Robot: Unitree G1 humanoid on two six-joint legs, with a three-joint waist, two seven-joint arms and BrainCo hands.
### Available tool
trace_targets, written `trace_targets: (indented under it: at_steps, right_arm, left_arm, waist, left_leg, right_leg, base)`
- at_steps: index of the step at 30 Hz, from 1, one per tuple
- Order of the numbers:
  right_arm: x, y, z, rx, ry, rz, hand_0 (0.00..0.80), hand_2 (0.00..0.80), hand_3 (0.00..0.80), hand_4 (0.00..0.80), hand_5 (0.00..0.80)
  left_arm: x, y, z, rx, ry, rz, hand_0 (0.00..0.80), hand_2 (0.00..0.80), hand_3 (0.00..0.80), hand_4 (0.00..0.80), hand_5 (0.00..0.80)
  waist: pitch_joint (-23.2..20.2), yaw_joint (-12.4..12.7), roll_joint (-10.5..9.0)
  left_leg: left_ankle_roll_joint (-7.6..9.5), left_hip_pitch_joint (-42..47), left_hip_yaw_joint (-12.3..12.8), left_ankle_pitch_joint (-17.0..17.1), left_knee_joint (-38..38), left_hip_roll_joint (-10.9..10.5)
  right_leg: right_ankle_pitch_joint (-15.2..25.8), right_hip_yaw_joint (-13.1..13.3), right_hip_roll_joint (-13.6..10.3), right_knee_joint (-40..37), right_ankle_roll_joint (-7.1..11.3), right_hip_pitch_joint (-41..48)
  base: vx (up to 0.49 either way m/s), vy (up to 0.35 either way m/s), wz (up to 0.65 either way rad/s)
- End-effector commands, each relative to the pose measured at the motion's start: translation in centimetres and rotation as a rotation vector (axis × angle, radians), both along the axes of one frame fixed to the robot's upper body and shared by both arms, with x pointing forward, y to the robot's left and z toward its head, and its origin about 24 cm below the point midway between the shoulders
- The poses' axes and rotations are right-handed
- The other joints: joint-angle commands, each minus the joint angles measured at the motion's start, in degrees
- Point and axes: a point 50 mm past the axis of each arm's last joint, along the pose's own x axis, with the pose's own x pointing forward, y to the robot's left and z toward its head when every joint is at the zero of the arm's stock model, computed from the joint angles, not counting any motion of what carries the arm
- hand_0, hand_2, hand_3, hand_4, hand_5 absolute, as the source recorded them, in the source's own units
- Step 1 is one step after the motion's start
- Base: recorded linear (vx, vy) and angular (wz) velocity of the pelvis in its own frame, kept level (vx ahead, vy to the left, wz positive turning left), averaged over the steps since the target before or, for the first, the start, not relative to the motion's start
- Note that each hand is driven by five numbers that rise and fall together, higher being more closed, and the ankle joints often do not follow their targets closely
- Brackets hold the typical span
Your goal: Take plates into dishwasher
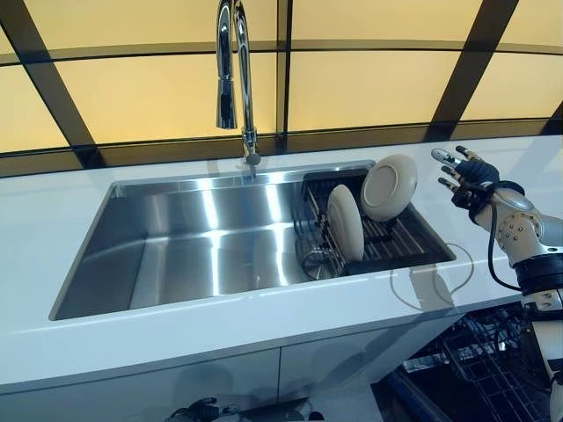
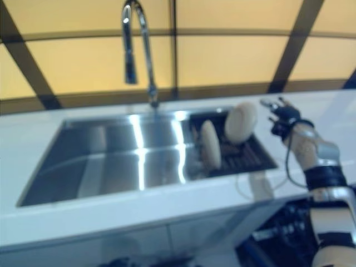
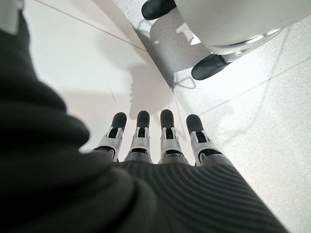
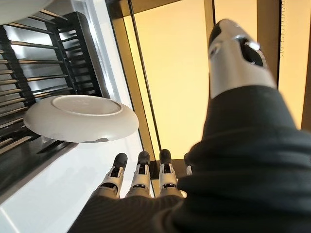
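1. In the white counter (image 1: 53,255), the steel sink (image 1: 176,255) takes up most of the scene, with the tap (image 1: 230,70) arching over its back edge. The basin's left part holds nothing visible.
2. At the sink's right end sits a black rack (image 1: 400,242) with slats, evidently there for drying; both plates stand in it.
3. Below the counter at lower right, the dishwasher basket (image 1: 479,369) shows as dark wire, pulled out. Judgement: it stands ready to receive the plates.
4. The far plate (image 1: 388,186) leans against the rack's back corner, tilted, underside toward the sink. The near plate (image 1: 345,222) stands on edge between slats, just left of it and closer to the front. They look close together; contact cannot be confirmed.
5. The right hand (image 1: 466,176) is raised over the counter, near the far plate's right rim but apart from it. Fingers straight and spread, thumb held apart, holding nothing. Judgement: a reach toward the far plate.
6. The left hand (image 3: 150,141) hangs low, pointing at the floor, fingers straight, side by side, empty.
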Motion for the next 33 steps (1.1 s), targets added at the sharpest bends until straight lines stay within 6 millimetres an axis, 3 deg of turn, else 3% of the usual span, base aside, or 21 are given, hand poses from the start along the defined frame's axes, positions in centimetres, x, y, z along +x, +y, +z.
trace_targets:
  at_steps: [1, 17, 33]
  right_arm:
    - [1.1, 0.4, 2.6, -0.036, -0.055, 0.016, 0.0, 0.0, 0.0, 0.0, 0.0]
    - [2.1, 2.5, 1.0, -0.035, 0.026, 0.063, 0.0, 0.0, 0.0, 0.0, 0.0]
    - [2.4, 2.5, 1.0, -0.007, 0.013, 0.01, 0.0, 0.0, 0.0, 0.0, 0.0]
  left_arm:
    - [0.5, 1.1, 0.3, 0.042, 0.009, -0.046, 0.0, 0.0, 0.0, 0.0, 0.0]
    - [0.6, 0.8, 0.3, 0.038, 0.012, -0.072, 0.0, 0.0, 0.0, 0.0, 0.0]
    - [0.5, 0.6, 0.2, 0.035, 0.013, -0.068, 0.0, 0.0, 0.0, 0.0, 0.0]
  waist:
    - [-1.1, 2.0, -2.93]
    - [-0.8, 2.9, -2.92]
    - [-0.5, 3.4, -2.72]
  left_leg:
    - [1.89, -1.7, 0.8, 0.3, 0.4, -1.7]
    - [1.93, -1.5, 0.6, 0.4, 0.4, -1.8]
    - [1.95, -1.4, 0.4, 0.4, 0.4, -1.9]
  right_leg:
    - [-3.5, 0.6, -3.0, 1.8, 3.32, 4.3]
    - [-3.4, 0.1, -3.1, 1.6, 3.26, 4.7]
    - [-3.6, -0.3, -3.3, 1.8, 3.25, 5.1]
  base:
    - [0.0, 0.0, 0.0]
    - [0.001, 0.0, 0.0]
    - [0.0, 0.0, 0.0]
